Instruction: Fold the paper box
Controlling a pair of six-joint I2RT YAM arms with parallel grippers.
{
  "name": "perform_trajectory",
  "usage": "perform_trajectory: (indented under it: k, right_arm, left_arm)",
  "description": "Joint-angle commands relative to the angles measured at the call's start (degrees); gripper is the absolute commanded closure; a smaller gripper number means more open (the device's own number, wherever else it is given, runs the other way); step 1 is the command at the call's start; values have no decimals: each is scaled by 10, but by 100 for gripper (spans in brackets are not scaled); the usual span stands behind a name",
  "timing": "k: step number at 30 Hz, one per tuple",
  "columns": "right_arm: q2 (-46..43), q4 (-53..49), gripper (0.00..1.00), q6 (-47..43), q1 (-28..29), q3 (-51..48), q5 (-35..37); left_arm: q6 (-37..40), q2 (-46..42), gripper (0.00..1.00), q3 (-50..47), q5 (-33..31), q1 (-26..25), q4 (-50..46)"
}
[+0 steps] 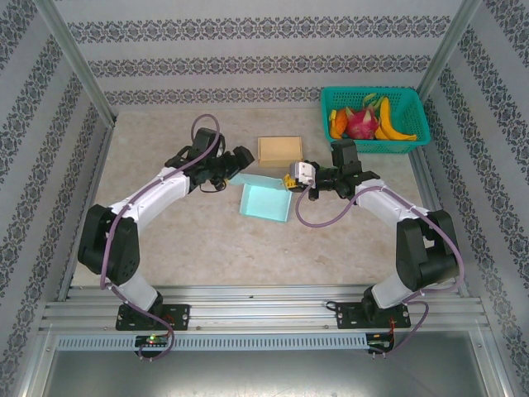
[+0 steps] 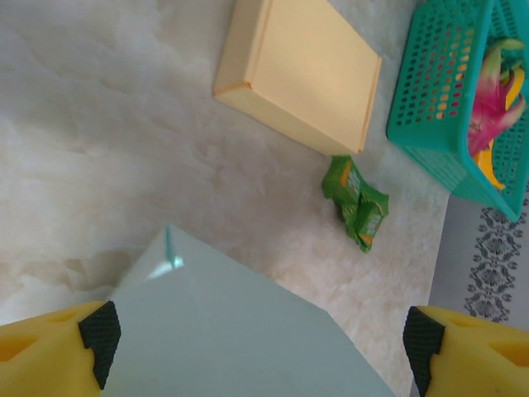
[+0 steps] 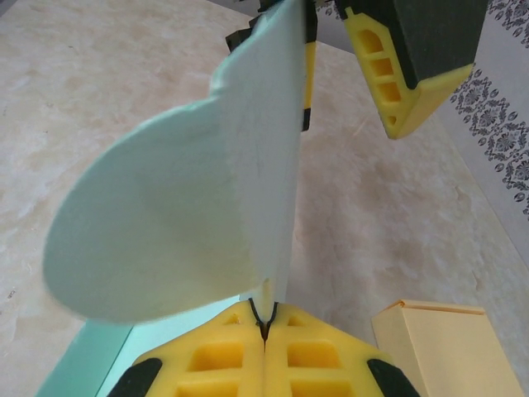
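The paper box (image 1: 266,201) is pale teal and lies open on the middle of the table, with one flap (image 3: 207,207) raised upright. My right gripper (image 3: 264,327) is shut on the lower edge of that flap, at the box's right corner (image 1: 291,182). My left gripper (image 1: 240,165) hovers at the box's far left corner. Its yellow fingers (image 2: 99,343) stand wide open, with a pale panel of the box (image 2: 240,331) between them. In the right wrist view a left finger (image 3: 405,74) shows beside the flap's top edge.
A closed tan box (image 1: 279,150) sits just behind the paper box. A teal basket (image 1: 417,124) of fruit stands at the far right corner. A small green packet (image 2: 359,203) lies on the table between the tan box and the basket.
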Motion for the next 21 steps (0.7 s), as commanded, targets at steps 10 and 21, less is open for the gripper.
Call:
perform_trajectory:
  k: [10, 21]
  right_arm:
    - [18, -25, 100, -36, 25, -1, 26]
    - [34, -177, 88, -105, 30, 40, 132]
  left_arm:
    - [-19, 6, 19, 8, 2, -50, 16]
    - [-20, 12, 25, -59, -59, -69, 27]
